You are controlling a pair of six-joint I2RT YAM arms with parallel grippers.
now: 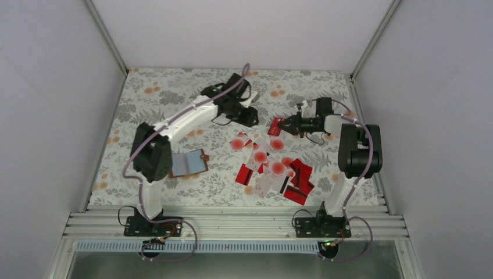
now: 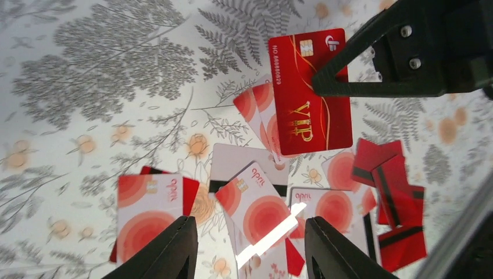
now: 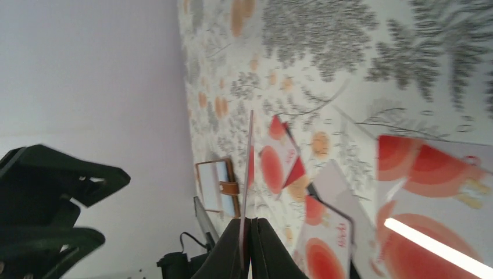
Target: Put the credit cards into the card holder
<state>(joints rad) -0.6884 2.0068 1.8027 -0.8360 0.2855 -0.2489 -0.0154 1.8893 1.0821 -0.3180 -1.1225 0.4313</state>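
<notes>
1. Right end effector (image 1: 283, 124) of mine is pinched tight on one red VIP card (image 2: 302, 116), held above the desk (image 1: 174, 93).
2. My left end effector (image 2: 249, 228) hangs partly spread over the loose credit cards (image 1: 273, 168), gripping nothing.
3. Those cards lie scattered and overlapping, centre-right on the desk.
4. The card holder (image 1: 189, 163) lies open, well to their left, beside my left arm.

My top camera looks down over the whole counter (image 1: 168, 93); both wrist cameras sit close, sharing the credit cards (image 1: 278, 167).
</notes>
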